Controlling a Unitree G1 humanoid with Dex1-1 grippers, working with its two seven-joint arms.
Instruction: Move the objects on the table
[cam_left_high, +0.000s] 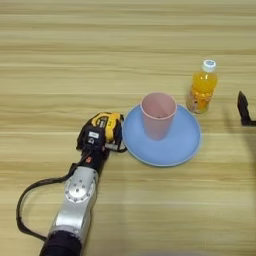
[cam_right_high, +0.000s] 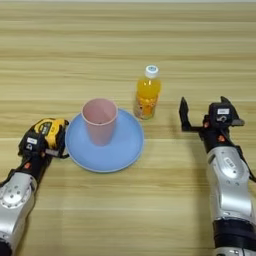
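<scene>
Light-wood planks with horizontal grain form the surface (cam_left_high: 128, 50), which fills both views. A round blue plate (cam_left_high: 177, 148) is located near the middle of the surface. A pink cup (cam_left_high: 158, 115) is set upright on the plate, toward its rear edge, with the open mouth facing up.

An orange-juice bottle (cam_right_high: 147, 93) with a white cap is placed upright on the surface just behind the right rear edge of the plate. It is positioned near the plate rim; contact between the two cannot be determined.

A yellow-black tape measure (cam_left_high: 107, 125) is located just beside the left edge of the plate. Its black strap is hidden or cannot be made out clearly next to the gripper.

The left gripper (cam_left_high: 98, 137) is positioned at the tape measure, with its black housing lying over the near side of the yellow case. The fingers are closed around the tape measure. The silver forearm is extended from the lower left corner, and a black cable is looped beside it.

The right gripper (cam_right_high: 202, 112) is held at the right side of the surface, near the bottle but apart from it. Its two black fingers (cam_right_high: 183, 115) are spread wide, and nothing is held between them. The right forearm is extended down to the lower right edge.
</scene>
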